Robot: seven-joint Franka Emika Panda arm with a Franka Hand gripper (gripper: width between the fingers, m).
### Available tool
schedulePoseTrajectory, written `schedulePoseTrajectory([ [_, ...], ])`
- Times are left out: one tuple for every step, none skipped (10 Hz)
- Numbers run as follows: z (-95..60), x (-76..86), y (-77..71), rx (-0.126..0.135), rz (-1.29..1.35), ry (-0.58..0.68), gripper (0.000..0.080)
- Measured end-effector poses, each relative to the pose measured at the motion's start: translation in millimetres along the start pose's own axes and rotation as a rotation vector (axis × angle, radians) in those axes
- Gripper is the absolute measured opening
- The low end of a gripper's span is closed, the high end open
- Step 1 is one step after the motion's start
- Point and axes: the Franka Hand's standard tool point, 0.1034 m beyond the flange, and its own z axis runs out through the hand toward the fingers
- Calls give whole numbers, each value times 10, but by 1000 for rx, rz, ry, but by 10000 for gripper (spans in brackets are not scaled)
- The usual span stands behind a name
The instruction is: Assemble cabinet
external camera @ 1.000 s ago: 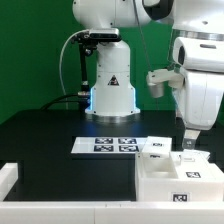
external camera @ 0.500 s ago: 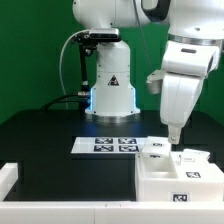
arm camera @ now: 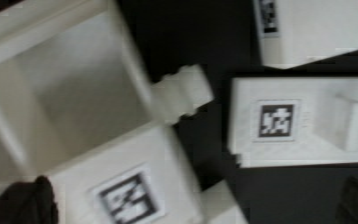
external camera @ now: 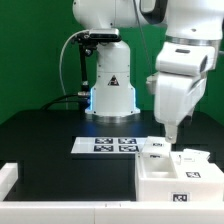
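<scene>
The cabinet [external camera: 182, 177] is a white box-shaped body with tags on its front, at the exterior view's lower right. It also shows in the wrist view [arm camera: 69, 95], open side up, with a tag near its corner. My gripper [external camera: 170, 137] hangs just above the table, above the cabinet in the exterior view and near the small tagged panels [external camera: 155, 148]. In the wrist view the gripper [arm camera: 194, 205] has its dark fingertips [arm camera: 23, 200] far apart, open and holding nothing. A tagged panel [arm camera: 282, 118] lies beside the cabinet.
The marker board [external camera: 108, 145] lies flat in front of the robot base [external camera: 110, 85]. A low white rail [external camera: 60, 198] runs along the table's front edge. Another small tagged panel [arm camera: 309, 25] lies further off in the wrist view.
My gripper has moved slightly down and toward the exterior view's left, toward the tagged white piece behind the cabinet's open compartment. The cabinet and panels have not moved.
</scene>
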Motion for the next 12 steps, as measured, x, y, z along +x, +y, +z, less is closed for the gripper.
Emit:
schedulePoseTrajectory([
  [58,34,-74,-22,21,33,797],
  [119,36,-145,-32,20,49,797],
  [107,8,-121,-22,22,36,797],
  [102,16,-109,-25,24,39,797],
  [107,14,-113,-24,24,38,797],
  [115,17,-127,-24,24,39,797],
  [142,57,-192,-52,52,77,797],
  [233,43,-328,-67,50,105,797],
  [333,32,-418,-73,43,123,797],
  [402,61,-471,-79,41,139,797],
  [469,89,-535,-81,45,150,797],
  [537,104,-579,-79,40,155,797],
])
